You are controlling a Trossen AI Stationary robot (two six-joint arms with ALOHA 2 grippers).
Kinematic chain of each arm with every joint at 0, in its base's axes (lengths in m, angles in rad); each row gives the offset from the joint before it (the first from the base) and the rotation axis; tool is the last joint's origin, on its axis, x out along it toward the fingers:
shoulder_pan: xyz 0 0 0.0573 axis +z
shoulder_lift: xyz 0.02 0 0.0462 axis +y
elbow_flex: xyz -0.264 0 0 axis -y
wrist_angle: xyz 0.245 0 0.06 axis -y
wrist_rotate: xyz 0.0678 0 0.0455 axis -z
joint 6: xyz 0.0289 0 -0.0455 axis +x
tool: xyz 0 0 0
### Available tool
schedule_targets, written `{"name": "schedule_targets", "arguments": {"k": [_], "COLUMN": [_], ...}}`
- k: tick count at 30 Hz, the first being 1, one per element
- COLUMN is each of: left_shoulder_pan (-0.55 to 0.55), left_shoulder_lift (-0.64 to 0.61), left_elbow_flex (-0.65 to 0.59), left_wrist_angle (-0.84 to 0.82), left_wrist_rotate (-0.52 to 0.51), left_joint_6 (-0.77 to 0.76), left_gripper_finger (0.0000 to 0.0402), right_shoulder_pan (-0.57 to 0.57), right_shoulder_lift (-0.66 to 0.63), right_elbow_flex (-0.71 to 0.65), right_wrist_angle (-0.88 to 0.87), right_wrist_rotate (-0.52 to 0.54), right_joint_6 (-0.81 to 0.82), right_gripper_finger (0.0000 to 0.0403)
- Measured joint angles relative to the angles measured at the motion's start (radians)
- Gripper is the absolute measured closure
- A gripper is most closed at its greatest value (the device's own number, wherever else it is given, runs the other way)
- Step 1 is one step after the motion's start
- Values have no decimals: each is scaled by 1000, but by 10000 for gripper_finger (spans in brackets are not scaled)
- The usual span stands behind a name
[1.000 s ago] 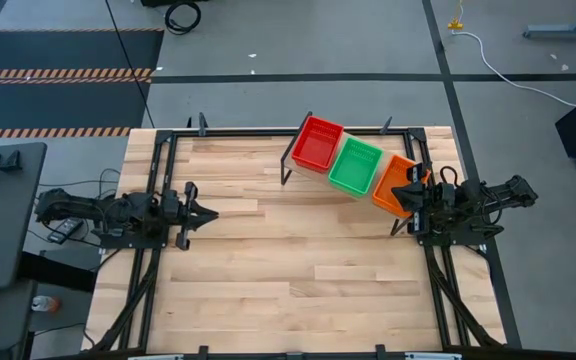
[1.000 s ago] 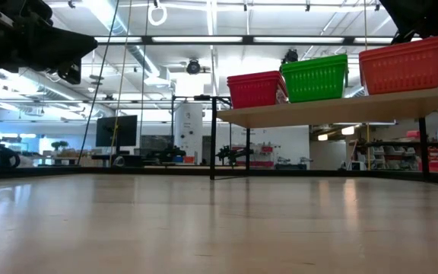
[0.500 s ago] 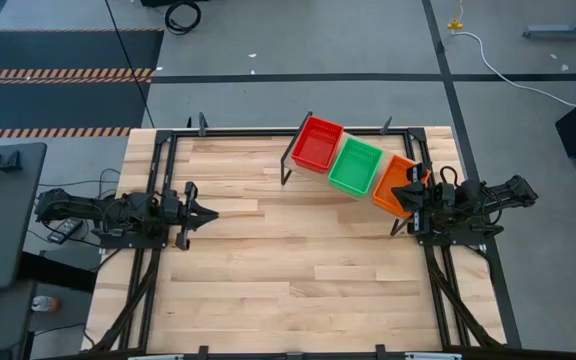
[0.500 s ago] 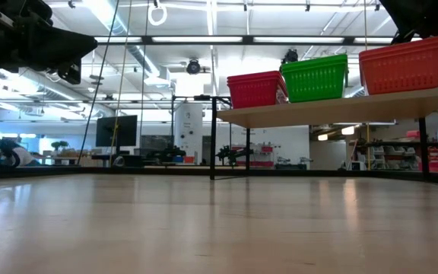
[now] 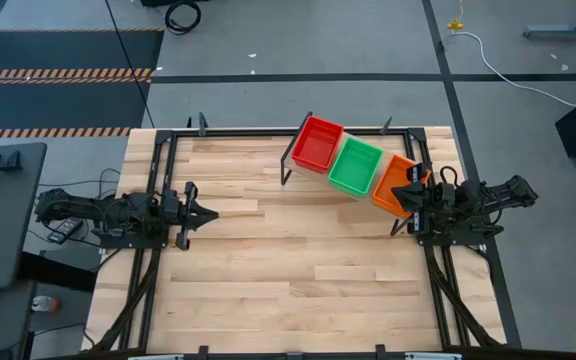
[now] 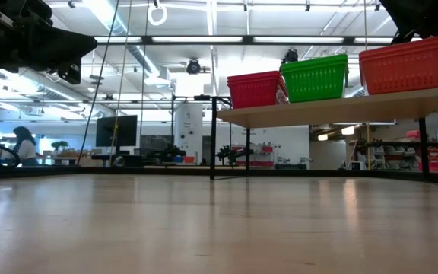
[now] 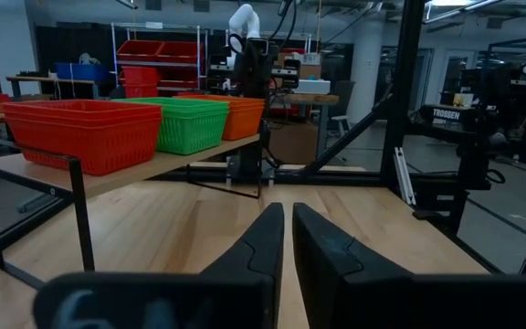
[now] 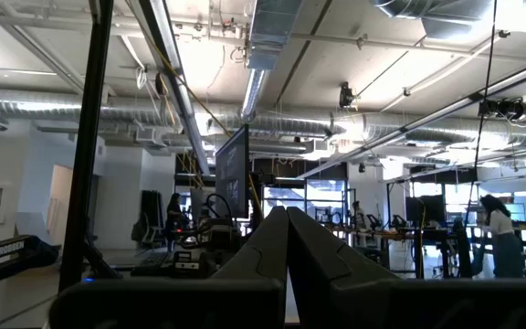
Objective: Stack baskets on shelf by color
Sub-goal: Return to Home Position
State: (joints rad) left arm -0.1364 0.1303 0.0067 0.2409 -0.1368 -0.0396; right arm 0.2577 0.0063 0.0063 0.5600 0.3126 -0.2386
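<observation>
both arms parked, three colour stacks up on the shelf

nothing on the table (image 5: 268, 270) has moved in the last second. my left claw (image 5: 211, 212) rests near the table's left edge, fingers together and empty. my right claw (image 5: 406, 203) sits near the right edge just above the orange baskets (image 5: 394, 180), fingers pressed together on nothing. only a person (image 6: 23, 144) far off in the room has come into the low view. i judge the stacking done and myself home. the shelf (image 6: 333, 109) runs on a slant from the table's far middle toward my right arm: red baskets (image 5: 317, 143) farthest, green baskets (image 5: 354, 166) between, orange nearest that arm. each basket's long axis lies across the shelf's run, mouth up. i can't count how many baskets sit in each stack.
</observation>
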Motion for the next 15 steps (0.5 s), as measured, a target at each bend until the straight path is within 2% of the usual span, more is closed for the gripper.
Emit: {"name": "schedule_targets", "arguments": {"k": [15], "left_shoulder_pan": [0], "left_shoulder_lift": [0], "left_elbow_flex": [0], "left_wrist_angle": [0], "left_wrist_rotate": [0], "left_joint_6": [0], "left_gripper_finger": [374], "right_shoulder_pan": [0], "right_shoulder_lift": [0], "right_elbow_flex": [0], "right_wrist_angle": [0], "right_wrist_rotate": [0], "right_joint_6": [0], "right_gripper_finger": [391]}}
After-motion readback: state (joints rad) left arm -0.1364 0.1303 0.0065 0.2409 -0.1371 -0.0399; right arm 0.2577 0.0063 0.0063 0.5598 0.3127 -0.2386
